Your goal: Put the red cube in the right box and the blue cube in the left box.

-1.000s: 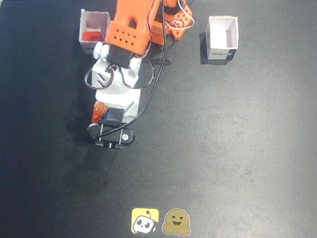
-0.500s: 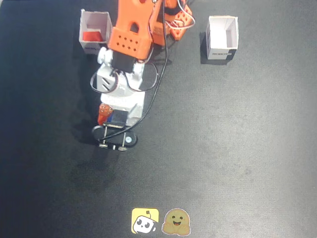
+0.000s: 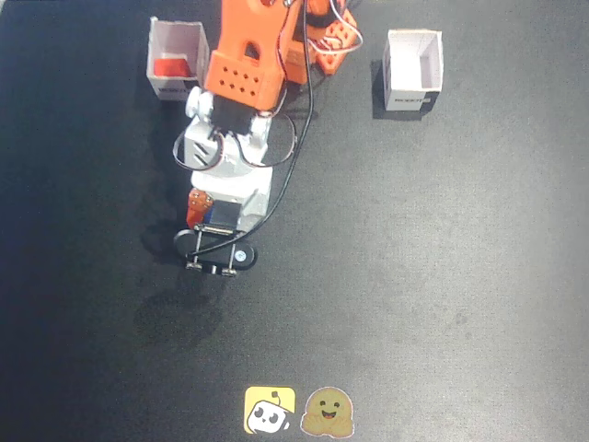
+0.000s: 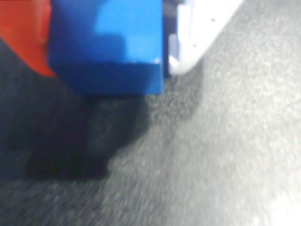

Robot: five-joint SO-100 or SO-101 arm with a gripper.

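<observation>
Pincer (image 4: 106,42) around the blue cube (image 4: 108,44) on the dark surface (image 3: 442,276), so I'd judge half remains: the red cube (image 3: 171,66) already sits in the far-left white box (image 3: 175,41), while the far-right box (image 3: 412,69) looks empty.

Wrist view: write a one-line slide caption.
Blue cube between an orange finger and a white finger, on the dark table.

black table (image 3: 442,276): two white boxes (image 3: 412,72), stickers (image 3: 299,411).
</observation>
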